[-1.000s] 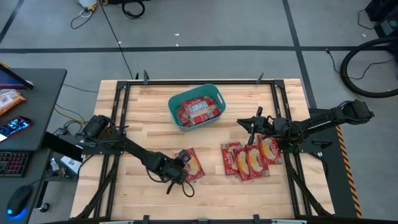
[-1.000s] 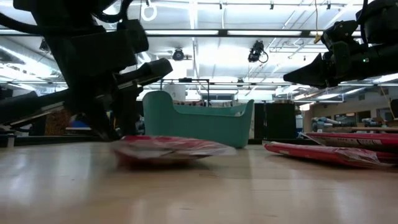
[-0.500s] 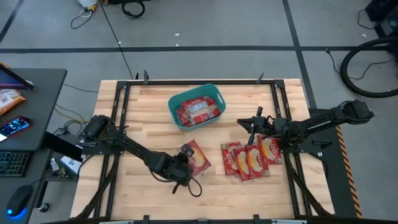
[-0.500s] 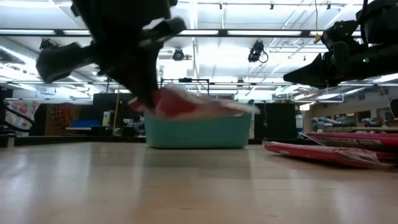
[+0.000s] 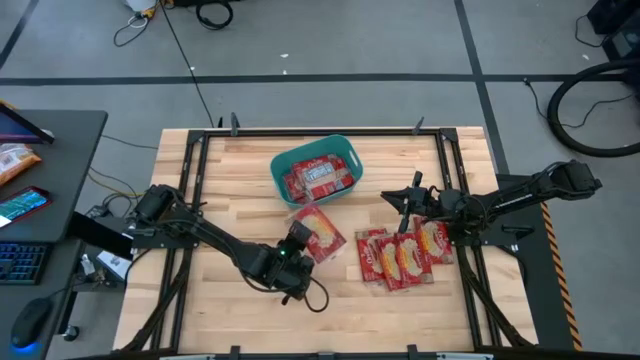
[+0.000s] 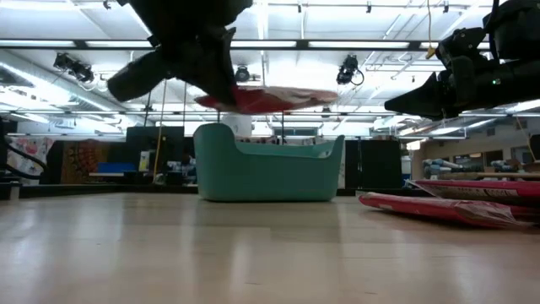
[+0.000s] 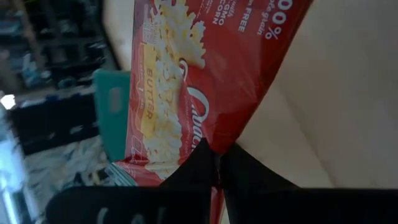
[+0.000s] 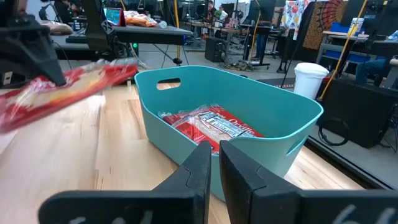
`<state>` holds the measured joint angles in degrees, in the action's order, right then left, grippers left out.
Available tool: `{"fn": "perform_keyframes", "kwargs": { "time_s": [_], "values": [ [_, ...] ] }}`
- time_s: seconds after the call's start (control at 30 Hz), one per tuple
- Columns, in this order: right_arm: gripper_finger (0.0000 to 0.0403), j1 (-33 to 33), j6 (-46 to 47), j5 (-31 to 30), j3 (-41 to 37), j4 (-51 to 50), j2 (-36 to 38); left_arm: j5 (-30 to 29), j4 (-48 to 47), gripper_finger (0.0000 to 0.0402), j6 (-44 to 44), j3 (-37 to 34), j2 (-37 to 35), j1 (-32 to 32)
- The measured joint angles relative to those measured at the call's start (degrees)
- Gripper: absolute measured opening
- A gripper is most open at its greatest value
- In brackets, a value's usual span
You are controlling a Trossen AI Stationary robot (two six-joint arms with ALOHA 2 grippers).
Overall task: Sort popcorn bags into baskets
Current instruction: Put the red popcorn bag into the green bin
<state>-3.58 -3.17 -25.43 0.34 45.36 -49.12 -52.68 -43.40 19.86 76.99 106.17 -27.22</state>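
Left gripper (image 5: 297,238) is pinching one butter popcorn bag (image 5: 316,233) by its edge; in the left wrist view the two dark fingers (image 7: 198,163) are pressed together on the lower edge of the red packet (image 7: 205,74), which stretches away from the jaws with its printed face toward the camera. The bag is off the table: the low view has it (image 6: 268,98) held roughly flat above the rim of the teal basket (image 6: 270,169), on the camera's side of the tub. From above, the held bag sits just short of the basket (image 5: 283,182), between the jaws and the tub, not yet over its opening.

The basket already holds packets: red bags in the tub (image 5: 320,178) are visible from above and again in the right wrist view (image 8: 214,129), lying on the floor of the tub (image 8: 292,121).

Right gripper (image 5: 404,204) hangs above the table, beside the basket's right side; its fingers (image 8: 200,163) are nearly together with only a thin slit between them and nothing in them. The basket lies directly ahead of these jaws.

A cluster of loose popcorn bags (image 5: 402,256) lies overlapped on the wooden table (image 5: 200,310), below the right jaws. The low view shows them (image 6: 447,207) flat on the tabletop at right.
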Motion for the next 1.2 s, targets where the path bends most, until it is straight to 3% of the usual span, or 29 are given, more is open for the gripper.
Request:
{"fn": "perform_keyframes", "kwargs": {
  "time_s": [0.17, 0.43, 0.5, 0.67, 0.73, 0.9, 1.0, 1.2],
  "values": [
    [0.0039, 0.0, 0.0, 0.0, 0.0, 0.0, 0.0, -6.3, 0.0, 0.0020, -5.6, 0.3, -0.2, 0.6],
    [0.0039, 0.0, 0.0, 0.0, 0.0, 0.0, 0.0, -7.2, -2.8, 0.0020, -15.9, 7.3, -0.9, 6.4],
    [0.0039, 0.0, 0.0, 0.0, 0.0, 0.0, 0.0, -4.9, -4.1, 0.0020, -19.7, 8.9, -1.0, 9.3],
    [0.0039, 0.0, 0.0, 0.0, 0.0, 0.0, 0.0, 10.5, -5.7, 0.0020, -28.2, 8.9, -0.7, 19.3],
    [0.0039, 0.0, 0.0, 0.0, 0.0, 0.0, 0.0, 14.1, -5.7, 0.0020, -30.1, 8.9, -0.2, 23.3],
    [0.0039, 0.0, 0.0, 0.0, 0.0, 0.0, 0.0, 16.5, -4.4, 0.0020, -31.4, 8.8, 0.1, 31.0],
    [0.0039, 0.0, 0.0, 0.0, 0.0, 0.0, 0.0, 22.2, -3.1, 0.0025, -33.1, 8.8, 0.1, 34.8],
    [0.0039, 0.0, 0.0, 0.0, 0.0, 0.0, 0.0, 26.5, -1.0, 0.0084, -34.3, 8.8, 0.8, 36.6]
  ]
}}
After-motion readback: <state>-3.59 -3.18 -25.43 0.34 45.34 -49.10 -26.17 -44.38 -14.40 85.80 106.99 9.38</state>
